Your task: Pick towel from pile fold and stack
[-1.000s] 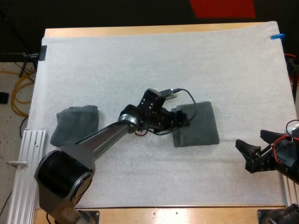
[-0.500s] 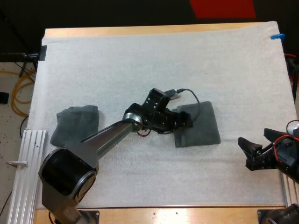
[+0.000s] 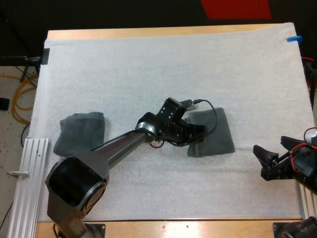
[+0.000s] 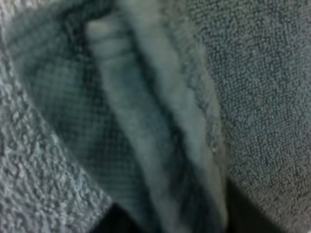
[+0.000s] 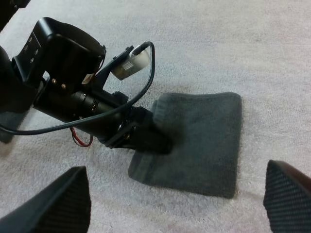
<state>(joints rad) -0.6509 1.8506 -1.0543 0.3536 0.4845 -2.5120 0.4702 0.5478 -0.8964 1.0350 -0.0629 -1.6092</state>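
Observation:
A dark grey-green folded towel [image 3: 215, 133] lies right of the mat's middle. My left gripper [image 3: 198, 132] is low at its left edge, shut on the towel, whose edge bunches up against the fingers. In the left wrist view the towel's rolled edge [image 4: 146, 121] sits right in the jaws. The right wrist view looks over the same towel [image 5: 204, 141], with the left gripper [image 5: 146, 137] at its raised edge. My right gripper [image 3: 271, 147] hovers open near the mat's right edge, its wide-apart fingers [image 5: 63, 204] clear of the towel. A second towel [image 3: 80, 133] rests at the left.
The white mat [image 3: 163, 69] covers the table. An aluminium rail [image 3: 25, 183] runs along the front left edge. The left arm's long link [image 3: 114, 153] crosses the mat from the front left toward the middle.
My left arm has slid to the right into the towel's left edge, and the towel has shifted slightly right. Its fingers have closed on that edge. The right gripper has barely moved.

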